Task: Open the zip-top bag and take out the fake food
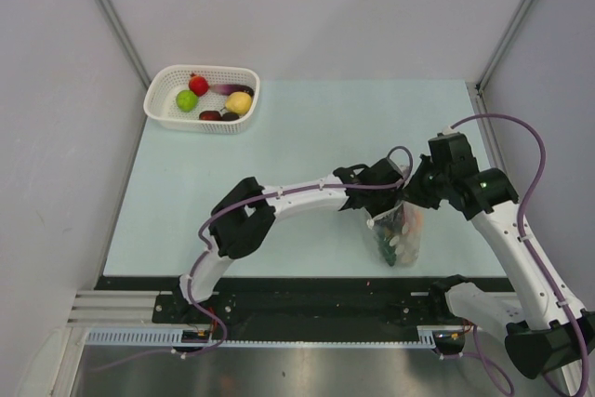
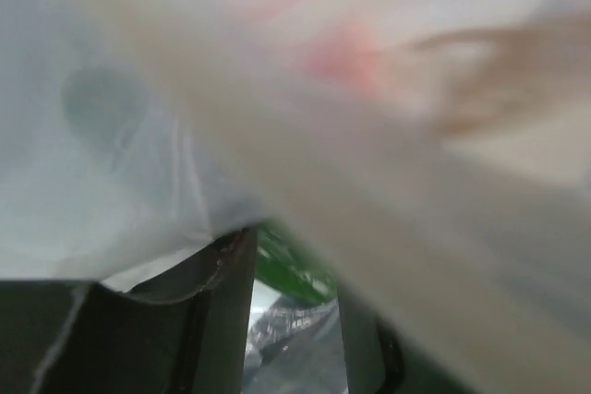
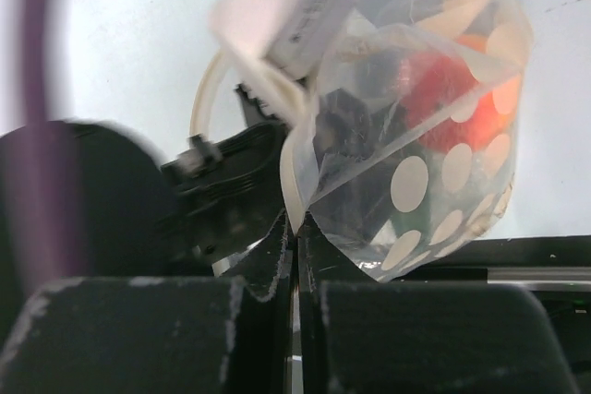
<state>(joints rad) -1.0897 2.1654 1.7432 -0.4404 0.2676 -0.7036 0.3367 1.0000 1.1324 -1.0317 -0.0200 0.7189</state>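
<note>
The zip-top bag [image 1: 400,234] is clear with white dots and hangs over the table's near edge. Its mouth faces up. My right gripper [image 1: 416,194] is shut on the bag's rim, which shows pinched between its jaws in the right wrist view [image 3: 297,226]. Red and orange fake food [image 3: 443,99] shows through the bag [image 3: 434,182]. My left gripper [image 1: 389,194] reaches down into the bag's mouth. In the left wrist view the bag's film [image 2: 277,89] blurs most of the picture. The left gripper [image 2: 295,260] has its jaws part open and empty, short of a green piece of fake food [image 2: 294,276].
A white mesh basket [image 1: 158,111] stands at the table's far left corner with a red [image 1: 198,85], a lime green [image 1: 187,100], a yellow [image 1: 239,103] and dark pieces in it. Grey walls close in the table on three sides.
</note>
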